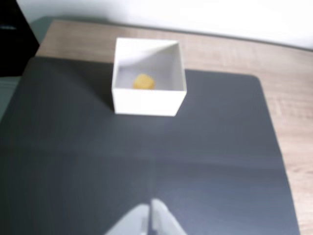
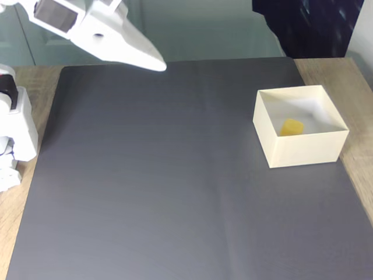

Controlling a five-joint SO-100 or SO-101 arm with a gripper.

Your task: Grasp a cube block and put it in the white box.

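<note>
Yellow cube block (image 2: 291, 126) inside white box (image 2: 303, 149), dark mat (image 2: 157, 175) bare around

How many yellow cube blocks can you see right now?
1. The cube block lies inside the white box on the dark mat; nothing suggests another hidden behind its walls.

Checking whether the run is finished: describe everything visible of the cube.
The cube is small and yellow-orange with rounded edges, looking like smooth plastic or foam. It lies on the floor of the white box, well below the rim, somewhat tilted in the fixed view. In the wrist view it is a blurred yellow blob partly hidden behind the box's near wall. Only the box floor seems to touch it; the gripper is far off, shut and empty.
</note>
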